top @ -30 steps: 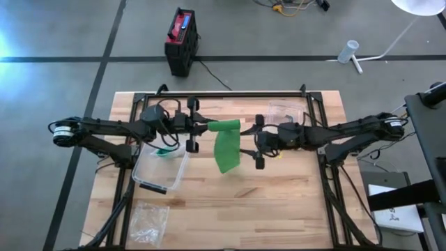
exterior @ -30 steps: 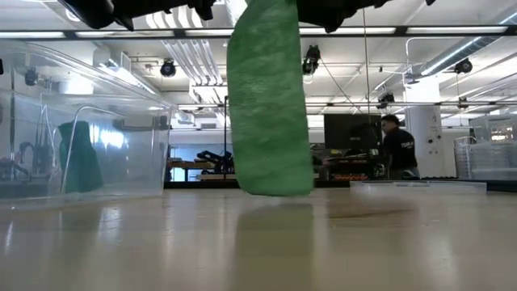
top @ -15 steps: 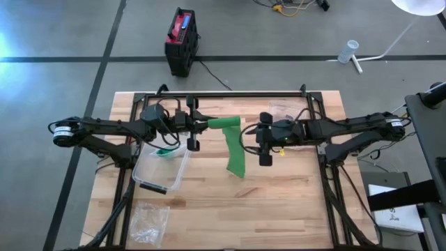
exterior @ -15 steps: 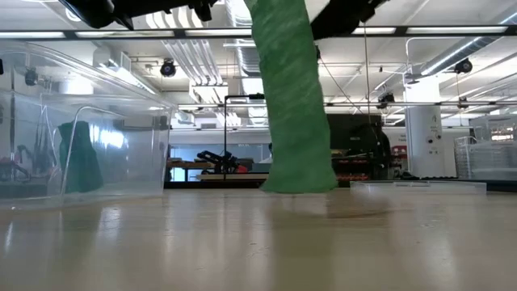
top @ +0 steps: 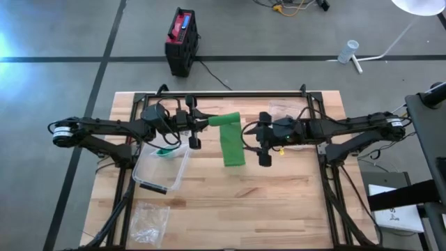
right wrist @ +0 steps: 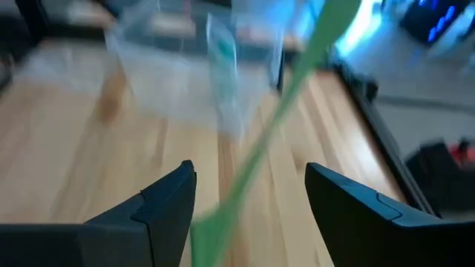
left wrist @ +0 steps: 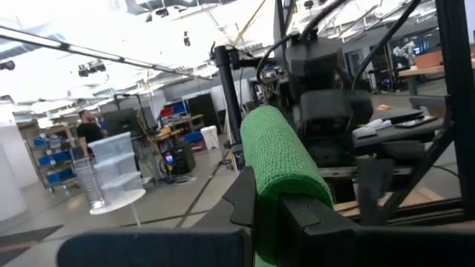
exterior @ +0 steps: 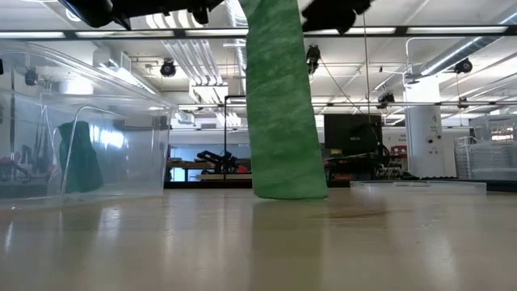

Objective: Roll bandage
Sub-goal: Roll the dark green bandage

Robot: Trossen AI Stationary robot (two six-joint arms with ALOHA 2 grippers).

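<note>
Bandage (top: 233,138): green, hanging over surface (top: 279,202) | left claw (top: 199,125): clamped on bandage end | right claw (top: 252,138): spread wide beside strip, holding nothing

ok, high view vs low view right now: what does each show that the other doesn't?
Only the high view shows both arms whole, the left hand shut on the green bandage, the right hand open beside the strip, and a red case on the floor. Only the low view shows the strip's lower end at the tabletop. Both show the hanging bandage and the clear container.
</note>
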